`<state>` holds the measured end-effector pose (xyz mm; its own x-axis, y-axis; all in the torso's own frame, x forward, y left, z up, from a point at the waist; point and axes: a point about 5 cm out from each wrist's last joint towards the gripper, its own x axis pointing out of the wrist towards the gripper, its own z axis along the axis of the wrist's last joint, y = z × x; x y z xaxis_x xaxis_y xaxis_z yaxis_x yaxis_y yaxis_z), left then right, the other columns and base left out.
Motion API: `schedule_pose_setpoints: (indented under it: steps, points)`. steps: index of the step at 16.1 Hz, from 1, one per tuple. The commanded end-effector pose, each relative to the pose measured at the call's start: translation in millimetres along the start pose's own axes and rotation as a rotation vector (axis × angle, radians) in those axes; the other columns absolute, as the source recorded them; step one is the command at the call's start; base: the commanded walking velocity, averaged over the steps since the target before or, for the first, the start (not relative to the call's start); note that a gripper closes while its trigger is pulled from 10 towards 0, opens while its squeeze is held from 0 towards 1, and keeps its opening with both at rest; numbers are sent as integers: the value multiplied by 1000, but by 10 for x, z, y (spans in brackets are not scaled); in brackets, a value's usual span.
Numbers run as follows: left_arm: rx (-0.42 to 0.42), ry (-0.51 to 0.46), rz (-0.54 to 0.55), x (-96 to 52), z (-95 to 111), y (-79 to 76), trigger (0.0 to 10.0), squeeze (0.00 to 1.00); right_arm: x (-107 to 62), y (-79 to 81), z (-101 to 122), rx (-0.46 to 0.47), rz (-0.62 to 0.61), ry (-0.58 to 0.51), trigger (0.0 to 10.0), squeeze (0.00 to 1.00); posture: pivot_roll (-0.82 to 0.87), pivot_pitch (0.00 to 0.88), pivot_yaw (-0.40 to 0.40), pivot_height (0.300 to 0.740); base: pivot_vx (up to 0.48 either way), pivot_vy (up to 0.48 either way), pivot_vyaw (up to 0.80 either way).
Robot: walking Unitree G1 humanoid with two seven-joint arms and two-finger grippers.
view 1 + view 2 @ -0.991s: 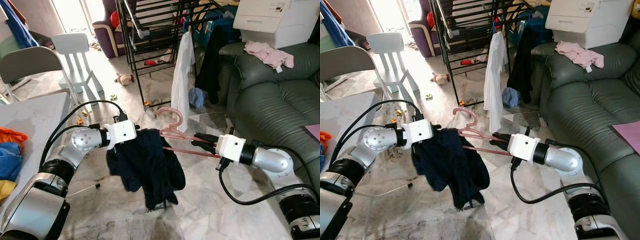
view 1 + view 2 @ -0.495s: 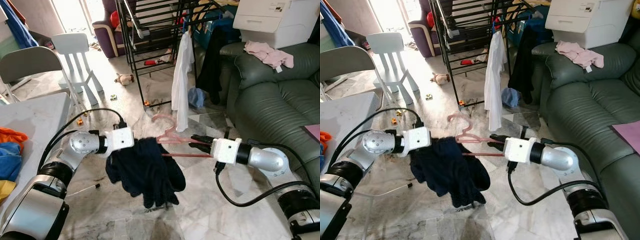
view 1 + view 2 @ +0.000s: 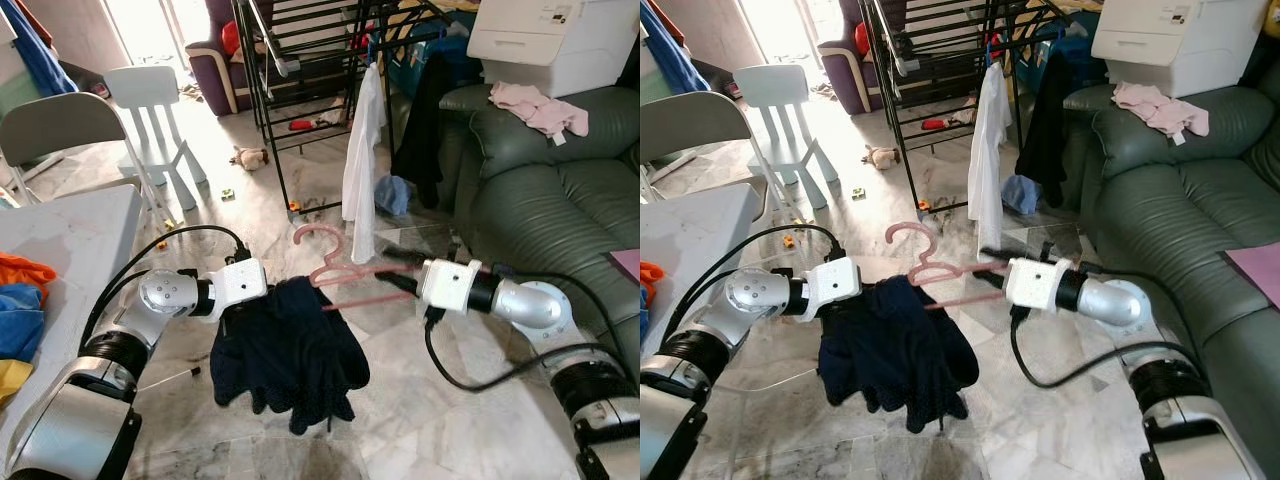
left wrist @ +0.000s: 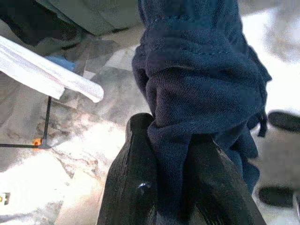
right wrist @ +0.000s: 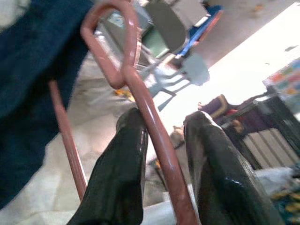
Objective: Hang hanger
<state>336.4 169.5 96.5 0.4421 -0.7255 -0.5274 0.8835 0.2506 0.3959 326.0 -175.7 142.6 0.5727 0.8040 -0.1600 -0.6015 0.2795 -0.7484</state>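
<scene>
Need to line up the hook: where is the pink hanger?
Pink hanger is mid-scene, between right hand and left hand, dark garment draped on it.

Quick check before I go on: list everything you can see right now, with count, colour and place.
hanger: 1, pink, held between the hands, one end inside the garment
garment: 1, dark navy, draped off the hanger, pinched by the left hand
drying rack: 1, black, ahead
shirt: 1, white, hanging on the rack
black garment: 1, hanging on the rack beside the shirt
sofa: 1, dark green, right
pink cloth: 1, on the sofa back
chair: 1, white, far left
table: 1, grey, left, clothes on its edge
left hand: shut on the garment
right hand: shut on the hanger
</scene>
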Motion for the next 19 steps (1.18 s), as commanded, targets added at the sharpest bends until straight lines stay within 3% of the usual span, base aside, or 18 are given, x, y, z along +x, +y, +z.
schedule_pose_setpoints:
  steps: [1, 3, 7, 8, 9, 11, 12, 15, 16, 19]
  points:
    - [-27, 9, 19, -50, -65, -12, 0, 0, -59, -206, 16, -35, -85, 9, 10000, 1000, -119, 0, 108, 740, 0, 0, 0]
    - [-79, 23, 19, -52, -173, -111, 0, 0, -104, -351, 4, -30, -156, 23, 10000, 1000, -120, 0, 105, 740, 0, 0, 0]
    - [-168, 34, 81, -103, -288, -134, 0, 0, -125, -540, 10, -16, -291, 33, 10000, 1000, -118, 0, 103, 740, 0, 0, 0]
    - [-180, 32, 98, -115, -299, -127, 0, 0, -127, -591, 6, 19, -348, 29, 10000, 1000, -116, 0, 102, 740, 0, 0, 0]
    - [-200, 29, 139, -143, -310, -95, 0, 0, -116, -645, -9, 114, -423, 14, 10000, 1000, -117, 0, 102, 740, 0, 0, 0]
    - [-253, 14, 237, -177, -314, -13, 0, 0, -85, -606, -18, 216, -444, -27, 10000, 1000, -116, 0, 97, 740, 0, 0, 0]
    - [-323, 5, 307, -184, -322, 40, 0, 0, -61, -529, -30, 266, -416, -44, 10000, 1000, -116, 0, 97, 740, 0, 0, 0]
    - [-377, -15, 306, -160, -313, 39, 0, 0, -31, -441, -56, 369, -399, -70, 10000, 1000, -114, 0, 98, 740, 0, 0, 0]
    - [-426, -40, 336, -158, -288, 83, 0, 0, -12, -397, -60, 436, -397, -93, 10000, 1000, -111, 0, 99, 740, 0, 0, 0]
    - [-468, -89, 346, -164, -204, 177, 0, 0, 44, -231, -89, 560, -403, -120, 10000, 1000, -108, 0, 104, 740, 0, 0, 0]
